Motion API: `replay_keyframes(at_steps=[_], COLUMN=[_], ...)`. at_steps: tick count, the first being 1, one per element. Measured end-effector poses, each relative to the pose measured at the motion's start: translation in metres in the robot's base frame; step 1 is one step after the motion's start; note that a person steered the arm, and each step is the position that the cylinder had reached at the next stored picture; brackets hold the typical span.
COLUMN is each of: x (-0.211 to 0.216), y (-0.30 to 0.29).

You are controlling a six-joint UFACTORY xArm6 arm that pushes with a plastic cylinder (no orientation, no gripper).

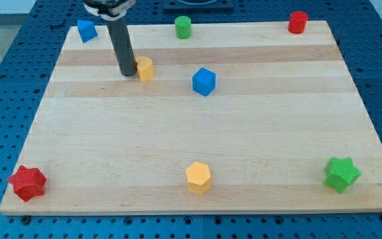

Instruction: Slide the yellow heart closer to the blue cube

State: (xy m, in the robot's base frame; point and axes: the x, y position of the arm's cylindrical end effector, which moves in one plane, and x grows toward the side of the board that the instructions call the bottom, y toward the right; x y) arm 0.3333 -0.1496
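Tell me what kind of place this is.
Probably a robotics lab bench: a pale wooden board lies on a blue perforated metal table, with small coloured plastic blocks scattered about, like the red star.

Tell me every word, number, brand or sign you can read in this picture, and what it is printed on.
None: no readable text anywhere in this view.
The wooden board is plain, with no markings.
The blocks, such as the yellow heart and the blue cube, carry no labels.
The dark rod ending in my tip, just left of the yellow heart, shows no brand or number.
The blue perforated table around the board bears only holes.
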Motion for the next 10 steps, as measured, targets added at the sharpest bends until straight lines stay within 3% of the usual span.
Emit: replay_keyframes(at_steps=[1, 7, 10], x=[-0.019, 0.004, 0.002], y=[-0.007, 0.101, 0.112])
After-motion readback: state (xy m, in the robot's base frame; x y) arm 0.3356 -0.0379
